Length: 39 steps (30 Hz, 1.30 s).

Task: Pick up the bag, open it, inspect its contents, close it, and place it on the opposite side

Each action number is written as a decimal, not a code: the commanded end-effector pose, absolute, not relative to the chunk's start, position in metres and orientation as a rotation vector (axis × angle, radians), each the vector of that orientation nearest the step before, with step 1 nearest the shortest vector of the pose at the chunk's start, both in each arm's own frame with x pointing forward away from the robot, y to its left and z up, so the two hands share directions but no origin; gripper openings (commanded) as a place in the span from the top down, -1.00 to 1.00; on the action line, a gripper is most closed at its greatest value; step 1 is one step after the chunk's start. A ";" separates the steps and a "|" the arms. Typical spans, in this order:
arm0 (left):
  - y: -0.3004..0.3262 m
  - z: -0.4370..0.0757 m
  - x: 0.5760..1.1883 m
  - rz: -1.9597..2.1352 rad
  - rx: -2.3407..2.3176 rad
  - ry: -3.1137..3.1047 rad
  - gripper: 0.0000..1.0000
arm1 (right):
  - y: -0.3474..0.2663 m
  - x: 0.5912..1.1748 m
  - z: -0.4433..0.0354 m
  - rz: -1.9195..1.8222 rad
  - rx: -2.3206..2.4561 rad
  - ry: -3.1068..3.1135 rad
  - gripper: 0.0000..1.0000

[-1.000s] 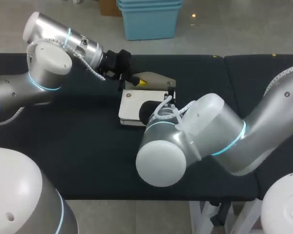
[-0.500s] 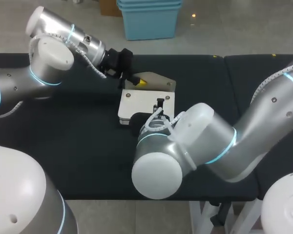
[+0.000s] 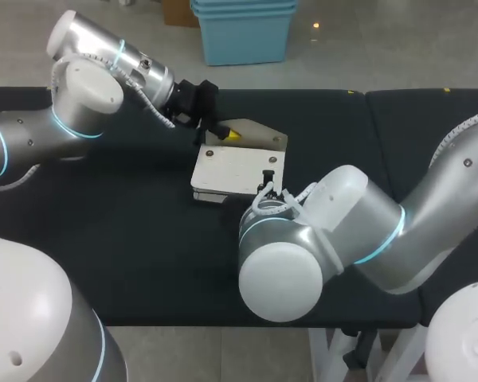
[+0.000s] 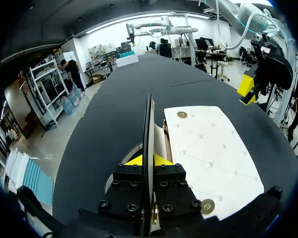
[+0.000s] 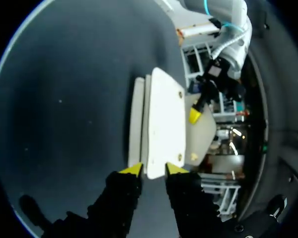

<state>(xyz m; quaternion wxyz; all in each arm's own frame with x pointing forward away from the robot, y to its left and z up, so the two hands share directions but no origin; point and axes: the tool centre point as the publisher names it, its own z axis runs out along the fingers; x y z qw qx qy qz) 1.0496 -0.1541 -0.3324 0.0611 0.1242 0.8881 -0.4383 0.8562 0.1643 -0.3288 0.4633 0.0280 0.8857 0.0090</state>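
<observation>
Cream quilted flat bag is laid flat on the black padded tabletop, mid-width and toward the far edge. Its long axis runs roughly along that edge, slightly skewed. Two brass snaps are seen on the top panel.

The tan flap is folded up and back on the bag's far side. In the left wrist view it is seen edge-on as a thin dark sheet, clamped between the fingers of the left gripper. The left gripper is therefore closed on the flap, at the bag's far-left corner.

The right gripper is at the bag's near-right corner, pointed along the bag. Its yellow tips are held apart with the end edge of the panel between them. A pinch from both sides is not made out, so it is read as released.

Key relation: the bag extends straight ahead of the right gripper, and the flap hinge line is on the left gripper's side. Both arms are at the bag, but only the left one is judged to have a hold. The step is judged as opening or inspection; the opening itself is hidden.

No brand, label or writing can be read on the bag.
</observation>
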 end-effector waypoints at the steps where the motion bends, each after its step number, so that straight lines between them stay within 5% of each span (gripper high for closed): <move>1: -0.156 -0.336 1.050 -1.346 0.381 2.678 1.00 | 0.167 0.861 -0.345 0.059 0.050 2.142 0.05; 27: -0.152 -0.340 1.048 -1.376 0.366 2.681 1.00 | 0.159 0.899 -0.368 0.018 0.127 2.117 0.36; 35: -0.151 -0.341 1.048 -1.378 0.367 2.683 1.00 | 0.158 0.904 -0.370 0.021 0.139 2.104 0.92; 39: -0.150 -0.341 1.048 -1.380 0.379 2.682 1.00 | 0.158 0.905 -0.374 0.029 0.145 2.107 1.00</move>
